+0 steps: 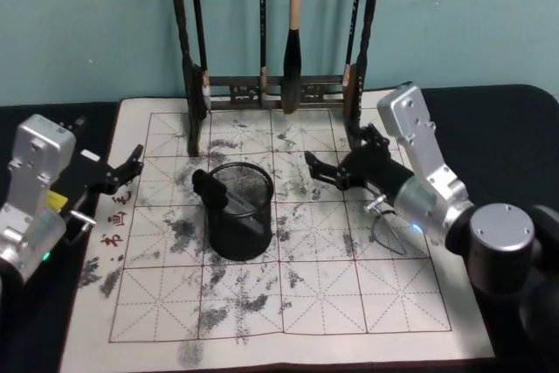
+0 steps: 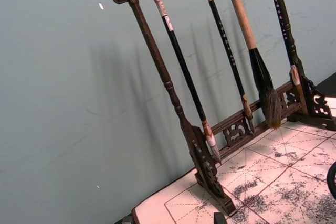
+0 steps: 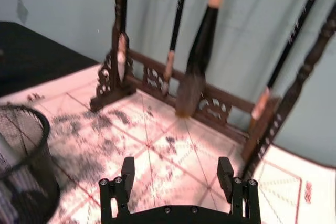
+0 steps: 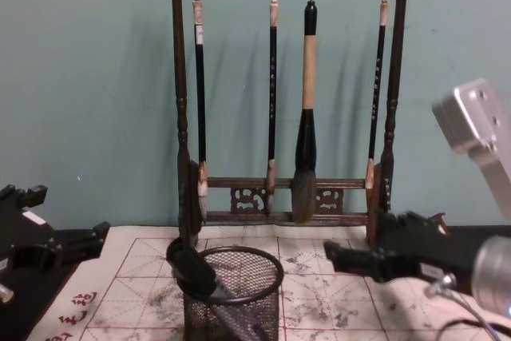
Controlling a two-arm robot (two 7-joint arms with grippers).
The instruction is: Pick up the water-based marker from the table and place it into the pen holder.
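Note:
The water-based marker (image 1: 210,188) leans inside the pen holder (image 1: 243,238), its black cap (image 4: 190,266) poking over the left rim and its grey barrel slanting down behind the mesh. The black wire-mesh pen holder (image 4: 231,305) stands in the middle of the cream gridded mat on the table (image 1: 349,303). To the right of the holder, a little above the mat, my right gripper (image 1: 316,172) is open and empty; its fingers (image 3: 127,170) stand wide apart. At the mat's left edge my left gripper (image 1: 129,168) is parked, open and empty.
A tall dark wooden brush rack (image 1: 278,89) with several hanging brushes (image 4: 304,149) stands at the back of the mat, close behind the right gripper. The right arm's own cable (image 1: 384,233) hangs in a loop from its wrist, above the mat. Black cloth borders the mat.

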